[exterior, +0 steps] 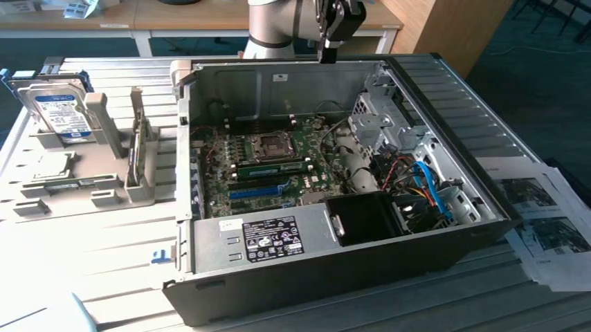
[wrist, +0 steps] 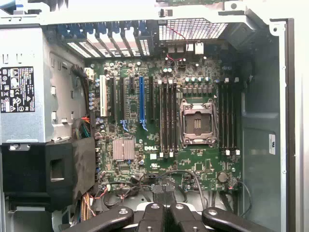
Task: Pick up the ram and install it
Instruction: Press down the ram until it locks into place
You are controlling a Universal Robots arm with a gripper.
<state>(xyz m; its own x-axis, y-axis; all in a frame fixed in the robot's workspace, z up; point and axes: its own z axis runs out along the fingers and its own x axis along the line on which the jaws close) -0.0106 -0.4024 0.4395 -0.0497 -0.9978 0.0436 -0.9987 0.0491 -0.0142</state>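
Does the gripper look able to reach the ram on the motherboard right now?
Likely yes: the case is open, nothing covers the ram, and the gripper hangs above, though its fingers are shut.

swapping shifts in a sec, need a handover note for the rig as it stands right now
Gripper: shut, nothing seen in it, up above the rear wall of the open computer case.
Ram: green stick standing in a motherboard slot, beside the empty processor socket.
Done: ram picked up and placed in its slot.
Left: cannot tell whether the slot latches are closed; nothing else of the job shows as undone.
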